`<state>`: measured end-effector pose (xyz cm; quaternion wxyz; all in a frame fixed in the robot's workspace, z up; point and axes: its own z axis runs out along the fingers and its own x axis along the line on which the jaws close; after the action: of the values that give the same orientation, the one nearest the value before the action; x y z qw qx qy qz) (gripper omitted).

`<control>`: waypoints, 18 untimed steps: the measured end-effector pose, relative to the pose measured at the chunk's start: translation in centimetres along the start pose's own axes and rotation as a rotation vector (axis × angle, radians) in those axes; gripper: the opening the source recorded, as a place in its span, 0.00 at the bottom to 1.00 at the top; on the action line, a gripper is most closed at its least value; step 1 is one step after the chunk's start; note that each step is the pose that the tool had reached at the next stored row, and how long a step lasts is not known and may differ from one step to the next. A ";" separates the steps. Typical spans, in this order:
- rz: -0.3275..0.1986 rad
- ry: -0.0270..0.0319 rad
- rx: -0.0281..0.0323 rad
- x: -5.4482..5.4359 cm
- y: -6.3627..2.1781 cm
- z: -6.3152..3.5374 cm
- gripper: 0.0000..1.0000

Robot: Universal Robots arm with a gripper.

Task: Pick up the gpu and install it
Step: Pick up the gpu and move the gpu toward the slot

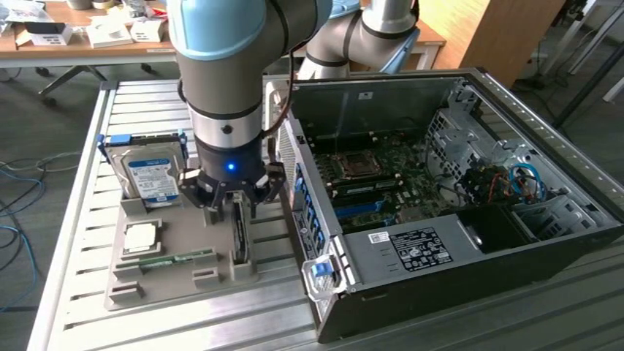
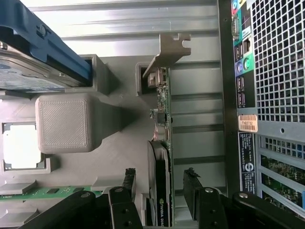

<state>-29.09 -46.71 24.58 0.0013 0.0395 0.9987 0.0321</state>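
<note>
Between the fingers of the gripper (image 1: pixel 237 212) (image 2: pixel 159 171) stands the gpu (image 1: pixel 240 235) (image 2: pixel 161 200), a thin card set on its long edge in a slot of the grey tray (image 1: pixel 166 281) (image 2: pixel 114 143). The fingers (image 2: pixel 129 183) are spread and sit one on each side of the card; in the wrist view a narrow gap shows on both sides, so nothing is pinched. The card's silvery metal bracket (image 2: pixel 171 47) is at the end far from the fingers, resting in a notch of the tray.

Beside the gripper, on the exterior view's right, is the computer case (image 1: pixel 458 219) (image 2: pixel 276 71), lying with its side off and its board showing. On the other side of the gripper, further back on the tray, a hard drive (image 1: pixel 151 175) (image 2: pixel 24 71) with a blue-and-white label stands upright in a blue holder. Nearer the front of the tray on that same side lie a square silver chip (image 1: pixel 142 235) (image 2: pixel 19 145) and a narrow green memory stick (image 1: pixel 175 257) (image 2: pixel 43 193). The tray rests on a slatted metal table (image 1: pixel 78 219)
</note>
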 end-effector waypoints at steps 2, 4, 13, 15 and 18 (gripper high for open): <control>0.000 0.0011 0.0000 0.0 -0.01 0.20 0.53; 0.000 0.0024 0.0001 0.0 -0.03 0.48 0.53; 0.000 0.0047 0.0002 0.0 -0.06 1.08 0.53; 0.000 0.0051 0.0004 0.0 -0.07 1.11 0.53; 0.000 0.0051 0.0004 0.0 -0.07 1.11 0.53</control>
<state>-29.08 -46.71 23.47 -0.0013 0.0396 0.9987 0.0320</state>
